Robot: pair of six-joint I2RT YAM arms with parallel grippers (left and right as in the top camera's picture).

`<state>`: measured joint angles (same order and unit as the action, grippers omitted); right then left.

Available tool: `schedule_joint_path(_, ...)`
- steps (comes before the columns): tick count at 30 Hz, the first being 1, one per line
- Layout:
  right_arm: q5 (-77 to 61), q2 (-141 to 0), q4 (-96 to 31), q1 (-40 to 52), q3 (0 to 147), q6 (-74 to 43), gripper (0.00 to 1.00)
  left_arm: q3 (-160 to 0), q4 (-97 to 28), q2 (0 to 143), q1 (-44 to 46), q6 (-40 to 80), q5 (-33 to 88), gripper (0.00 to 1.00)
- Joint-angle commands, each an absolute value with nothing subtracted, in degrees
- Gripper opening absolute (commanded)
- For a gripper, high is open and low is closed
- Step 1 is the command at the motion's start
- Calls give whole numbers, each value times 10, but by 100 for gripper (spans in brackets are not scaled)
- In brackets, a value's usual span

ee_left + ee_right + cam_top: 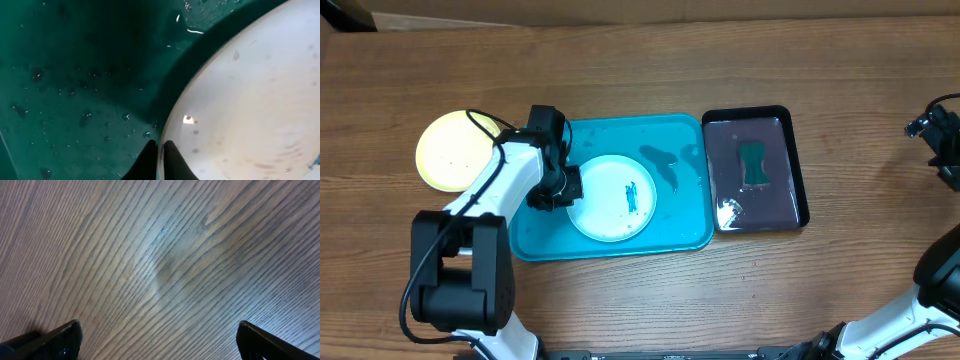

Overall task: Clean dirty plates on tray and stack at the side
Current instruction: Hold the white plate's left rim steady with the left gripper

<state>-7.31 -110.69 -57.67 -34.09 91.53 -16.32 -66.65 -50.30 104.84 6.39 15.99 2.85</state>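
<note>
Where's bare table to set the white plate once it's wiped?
Open: bare wood right of the black tray and along the far edge behind both trays. A strip runs in front of the turquoise tray. Crowded: the left, where the yellow-green plate sits and the left pincer grips the white plate.

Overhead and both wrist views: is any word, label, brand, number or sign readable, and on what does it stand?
None: no readable text in any view.
The teal marks on the white plate are scribbled smears, not letters.
The tray, yellow plate, black tray and sponge show no label.
</note>
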Motion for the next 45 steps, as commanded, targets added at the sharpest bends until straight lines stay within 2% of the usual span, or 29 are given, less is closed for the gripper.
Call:
schedule_joint_path(1, -76, -1094, -573, -342, 925, -166, 100, -661, -503, 1056, 68, 150, 24, 4)
schedule_joint_path(15, -76, -1094, -573, -342, 925, -165, 100, -661, -508, 1056, 68, 187, 62, 4)
schedule_joint_path(23, -76, -1094, -573, -342, 925, -165, 100, -661, -506, 1056, 68, 188, 71, 19)
schedule_joint_path(34, -76, -1094, -573, -342, 925, -166, 100, -661, -508, 1056, 68, 188, 71, 21)
schedule_joint_path(45, -76, -1094, -573, -342, 925, -166, 100, -661, -507, 1056, 68, 188, 68, 28)
